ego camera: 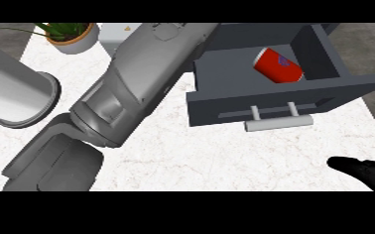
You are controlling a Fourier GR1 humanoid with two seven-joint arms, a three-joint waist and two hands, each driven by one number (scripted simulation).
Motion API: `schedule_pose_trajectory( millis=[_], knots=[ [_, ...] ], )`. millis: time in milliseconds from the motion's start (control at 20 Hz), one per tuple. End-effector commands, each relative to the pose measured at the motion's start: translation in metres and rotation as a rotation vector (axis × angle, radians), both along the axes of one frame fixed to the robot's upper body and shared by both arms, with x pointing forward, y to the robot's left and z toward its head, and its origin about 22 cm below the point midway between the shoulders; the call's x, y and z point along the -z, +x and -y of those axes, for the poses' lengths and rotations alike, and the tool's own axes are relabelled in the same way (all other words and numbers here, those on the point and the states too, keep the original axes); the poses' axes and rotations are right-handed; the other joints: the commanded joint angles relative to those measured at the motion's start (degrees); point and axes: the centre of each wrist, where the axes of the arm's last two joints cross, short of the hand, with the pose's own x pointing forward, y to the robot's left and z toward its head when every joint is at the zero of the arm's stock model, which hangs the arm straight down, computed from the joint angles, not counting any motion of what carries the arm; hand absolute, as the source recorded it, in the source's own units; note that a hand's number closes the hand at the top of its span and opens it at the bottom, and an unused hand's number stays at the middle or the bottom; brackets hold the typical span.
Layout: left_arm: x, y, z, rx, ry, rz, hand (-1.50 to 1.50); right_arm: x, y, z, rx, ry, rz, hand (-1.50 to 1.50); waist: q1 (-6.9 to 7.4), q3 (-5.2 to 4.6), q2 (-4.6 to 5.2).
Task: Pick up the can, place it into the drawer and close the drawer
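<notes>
The red can lies tilted inside the open dark grey drawer, towards its right side. The drawer's front panel carries a pale bar handle and faces me. My left forearm runs from the lower left up to the top centre, ending beside the drawer's left wall. Its hand is out of sight at the upper edge. Only part of my right hand shows, as a black shape at the lower right corner. It is well below the drawer's front and touches nothing.
A potted plant stands at the back left. A large grey round container sits at the left edge. A pale box peeks out behind the left forearm. The white marble counter stretches in front of the drawer.
</notes>
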Motion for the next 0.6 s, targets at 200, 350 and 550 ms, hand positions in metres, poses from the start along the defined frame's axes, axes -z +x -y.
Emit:
schedule_pose_trajectory(
  millis=[200,350,550],
  knots=[
    [-0.006,-0.001,0.001,0.026,-0.086,0.022,-1.5,-0.01,0.027,-0.015,0.007,-0.297,0.026,-1.5,1.18,-0.09,0.11],
    [0.0,0.001,-0.002,0.014,-0.096,0.009,-1.5,-0.003,0.039,-0.019,0.031,-0.41,0.029,-1.5,1.72,-0.08,0.05],
    [-0.013,0.0,0.003,-0.004,-0.089,0.03,-1.5,0.01,0.051,-0.051,0.031,-0.516,0.052,-1.5,2.73,-0.11,-0.14]
  ],
)
